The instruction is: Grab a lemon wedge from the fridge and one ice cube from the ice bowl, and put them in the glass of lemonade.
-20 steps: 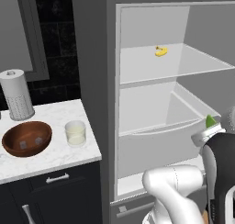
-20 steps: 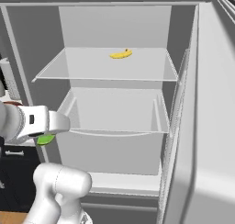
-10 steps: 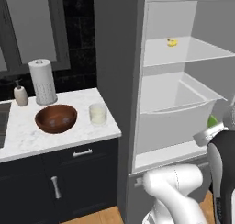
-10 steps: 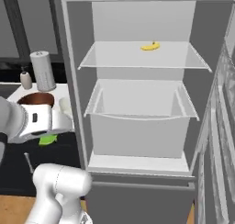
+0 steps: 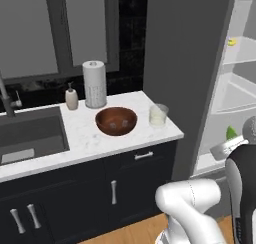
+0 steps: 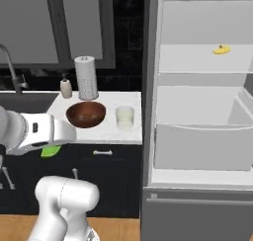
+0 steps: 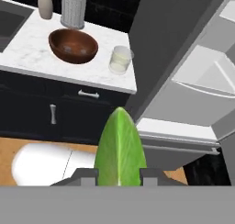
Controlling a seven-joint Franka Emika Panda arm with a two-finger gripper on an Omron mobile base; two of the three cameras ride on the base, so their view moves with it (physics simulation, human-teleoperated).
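Standing open at the right end of the marble counter point(image 5: 90, 138): the fridge point(image 6: 197, 111), white inside, a small yellow curved piece point(image 6: 221, 50) lying on its upper shelf and a pale drawer sitting below that shelf. Running along the left part of the counter: a dark sink point(image 5: 30, 135). Standing at the counter's back edge: a tall white perforated cylinder point(image 5: 94, 84), with a small soap bottle point(image 5: 72, 98) just beside it toward the sink. Resting mid-counter in front of the cylinder: the ice bowl point(image 5: 116, 121). Sitting just beside the bowl, on the counter's fridge-side end: the glass of lemonade point(image 5: 158, 115), pale liquid inside. Hanging off the counter's front, below its top: the gripper point(image 7: 118, 176), fingers pinching the green lemon wedge point(image 7: 119, 149) between them, the wedge well apart from the glass.
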